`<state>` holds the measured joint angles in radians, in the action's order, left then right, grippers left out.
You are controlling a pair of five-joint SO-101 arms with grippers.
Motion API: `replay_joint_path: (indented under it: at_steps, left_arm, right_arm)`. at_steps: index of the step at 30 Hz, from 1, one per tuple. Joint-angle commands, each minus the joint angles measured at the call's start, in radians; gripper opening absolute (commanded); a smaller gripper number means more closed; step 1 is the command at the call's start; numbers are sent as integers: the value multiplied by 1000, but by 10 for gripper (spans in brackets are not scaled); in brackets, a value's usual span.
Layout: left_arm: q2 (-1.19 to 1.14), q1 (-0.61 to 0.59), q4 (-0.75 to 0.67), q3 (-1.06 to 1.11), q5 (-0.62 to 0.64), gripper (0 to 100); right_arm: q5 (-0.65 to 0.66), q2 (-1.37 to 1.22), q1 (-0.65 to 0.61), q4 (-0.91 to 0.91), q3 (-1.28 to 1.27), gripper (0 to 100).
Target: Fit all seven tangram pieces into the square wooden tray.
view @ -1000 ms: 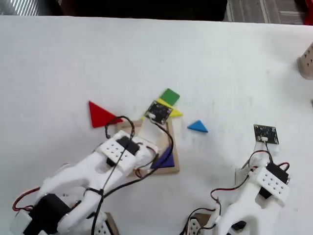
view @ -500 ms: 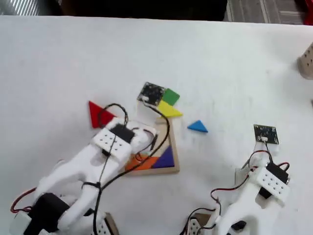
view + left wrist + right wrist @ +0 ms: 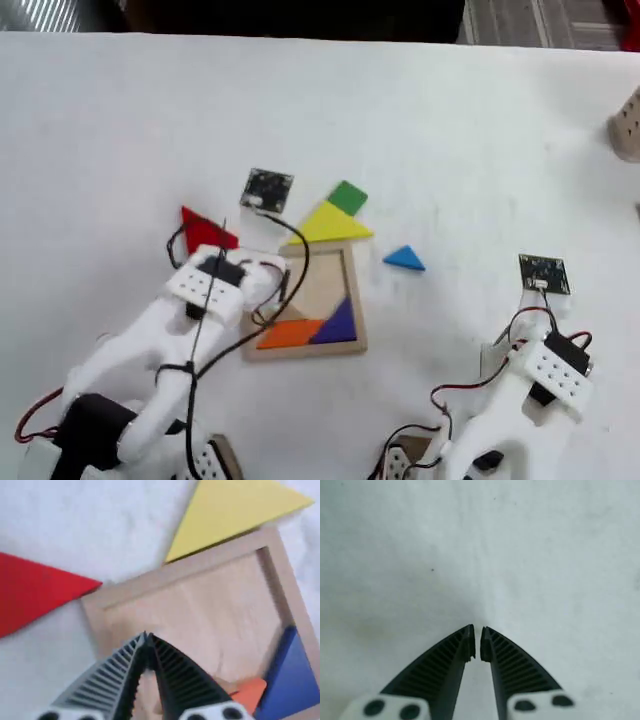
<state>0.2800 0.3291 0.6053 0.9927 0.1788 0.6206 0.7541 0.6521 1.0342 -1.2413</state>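
Observation:
The square wooden tray lies at the table's middle, with an orange piece and a blue-purple piece along its near side. A yellow triangle touches the tray's far rim, and a green square sits just beyond it. A red triangle lies off the tray's far left corner, a small blue triangle to the tray's right. My left gripper is shut and empty over the tray floor near that corner. Over bare table my right gripper is shut on nothing.
The left arm covers the tray's left edge. At the near right stands the right arm. A pale perforated object stands at the right edge. White table stretches across the far half.
The left arm has swung left, from above the yellow and green pieces to the tray's left side, uncovering the yellow triangle and the orange piece. The right arm has not moved.

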Motion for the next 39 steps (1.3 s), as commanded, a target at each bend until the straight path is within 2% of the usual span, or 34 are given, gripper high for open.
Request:
replay_joint_path:
  at_steps: [1,8,14,24,29,35,39]
  left_arm:
    - [31,13,-89,26,-6,20]
    - [25,79,-86,29,-3,20]
    - [25,151,11,28,-3,20]
    - [25,163,18,23,-3,20]
    - [33,139,25,-9,-3,20]
    - [33,-27,123,-110,-6,20]
    - [27,-88,203,-109,-9,20]
  right_arm:
    - [9,22,-12,-10,3,27]
    - [9,22,-12,-10,3,27]
    - [9,22,-12,-10,3,27]
    - [9,22,-13,-12,3,27]
    - [9,22,-13,-12,3,27]
    - [9,22,-12,-12,3,27]
    - [9,22,-12,-12,3,27]
